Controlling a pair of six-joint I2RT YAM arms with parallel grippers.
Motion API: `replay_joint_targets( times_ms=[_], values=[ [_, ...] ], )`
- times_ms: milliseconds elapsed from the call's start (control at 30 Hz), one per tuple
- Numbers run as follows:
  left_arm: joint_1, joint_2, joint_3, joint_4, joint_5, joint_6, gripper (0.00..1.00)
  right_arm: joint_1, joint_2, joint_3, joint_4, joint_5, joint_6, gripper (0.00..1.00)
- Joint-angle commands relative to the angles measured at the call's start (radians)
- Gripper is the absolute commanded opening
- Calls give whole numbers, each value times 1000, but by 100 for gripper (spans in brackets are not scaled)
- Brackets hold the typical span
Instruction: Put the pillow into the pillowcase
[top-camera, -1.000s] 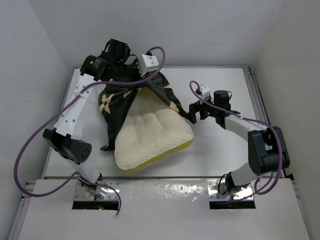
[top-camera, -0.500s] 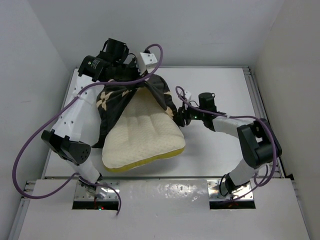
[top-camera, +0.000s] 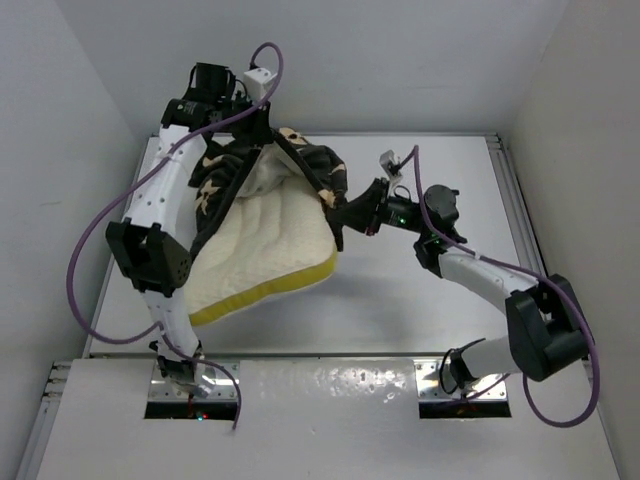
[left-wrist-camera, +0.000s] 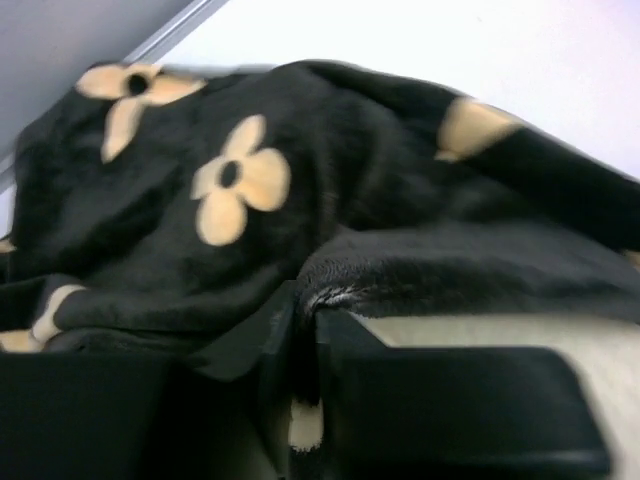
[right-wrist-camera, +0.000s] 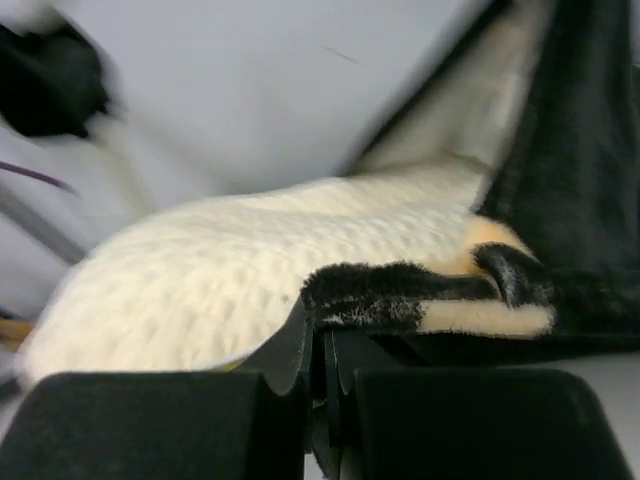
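Note:
The cream quilted pillow (top-camera: 262, 250) with yellow piping hangs slanted above the table, its far end inside the black pillowcase (top-camera: 305, 165) with tan flower motifs. My left gripper (top-camera: 252, 132) hangs raised at the back, its jaws closed on a fold of the pillowcase (left-wrist-camera: 300, 170) seen between the fingers of the left gripper (left-wrist-camera: 305, 312). My right gripper (top-camera: 342, 213) pinches the case's right hem. In the right wrist view the right gripper (right-wrist-camera: 323, 325) is shut on the furry black pillowcase (right-wrist-camera: 400, 295) edge, with the pillow (right-wrist-camera: 200, 280) just behind it.
The white table (top-camera: 420, 290) stretches to the right of the pillow, bounded by a metal rail (top-camera: 515, 200) on the right and grey walls at the back. A purple cable (top-camera: 90, 240) loops off the left arm over the table's left edge.
The right gripper moved left and closed on the pillowcase hem. The left arm drew its side of the case back and slightly down. The pillow moved toward the left.

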Motion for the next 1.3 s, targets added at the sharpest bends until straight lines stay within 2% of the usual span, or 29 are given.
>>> replay_joint_targets(
  times_ms=[0, 67, 100, 133, 200, 233, 267, 300, 367, 400, 467, 500, 600, 667, 700, 733, 767, 800, 833, 867, 933, 967, 1000, 1033, 1067, 1133, 1267],
  values=[
    [39, 72, 116, 151, -23, -93, 14, 36, 11, 169, 379, -48, 363, 0],
    [55, 115, 139, 152, -46, -90, 19, 52, 104, 275, 572, -13, 511, 0],
    [58, 121, 138, 152, -54, -84, 23, 55, 139, 368, 621, 18, 630, 0],
    [62, 136, 139, 146, -58, -75, 28, 55, 207, 407, 694, 57, 677, 0],
    [70, 146, 142, 128, -60, -71, 39, 47, 264, 490, 721, 212, 772, 0],
    [79, 150, 147, 122, -42, -61, 54, 43, 284, 503, 712, 258, 783, 0],
    [89, 149, 149, 114, -23, -53, 60, 32, 307, 512, 692, 344, 779, 0],
    [99, 141, 152, 108, 10, -49, 72, 27, 310, 509, 663, 380, 762, 0],
    [148, 123, 153, 131, 52, -50, 85, 9, 273, 469, 490, 479, 649, 0],
    [177, 101, 153, 147, 85, -62, 99, 3, 255, 452, 345, 521, 612, 0],
    [248, 77, 153, 209, 124, -113, 100, -20, 215, 419, 232, 626, 549, 0],
    [295, 52, 153, 233, 156, -133, 100, -43, 210, 414, 156, 641, 546, 0],
    [355, 3, 152, 255, 170, -107, 100, -66, 203, 411, 82, 664, 538, 0],
    [372, -34, 120, 158, 169, 5, 100, -74, 183, 403, 41, 687, 523, 0],
    [377, -48, 83, 108, 188, 115, 97, -76, 175, 400, 6, 696, 509, 0],
    [375, -66, 20, 61, 213, 182, 88, -77, 166, 394, -15, 704, 491, 0],
    [371, -98, -137, -58, 237, 253, 71, -77, 154, 370, -25, 710, 484, 0],
    [334, -110, -214, -120, 241, 404, 25, -77, 148, 354, -22, 719, 481, 0],
    [304, -118, -297, -171, 216, 465, 8, -77, 144, 342, -22, 722, 483, 0],
    [278, -133, -444, -223, 192, 500, 2, -79, 143, 316, -25, 727, 481, 0],
    [221, -161, -585, -192, 185, 541, 2, -77, 137, 296, -51, 754, 471, 0],
    [190, -199, -714, -156, 199, 533, 15, -77, 137, 285, -57, 760, 460, 0],
    [150, -221, -768, -109, 192, 475, 26, -79, 140, 280, -74, 768, 448, 0],
    [117, -242, -822, 4, 173, 426, 35, -77, 141, 273, -80, 782, 437, 0],
    [54, -279, -895, 47, 123, 395, 49, -79, 144, 270, -80, 788, 428, 0],
    [11, -308, -949, 209, 57, 244, 54, -82, 140, 250, -85, 806, 417, 0],
    [-39, -367, -1071, 345, 0, 47, 59, -80, 115, 222, -78, 823, 383, 0]
  ],
)
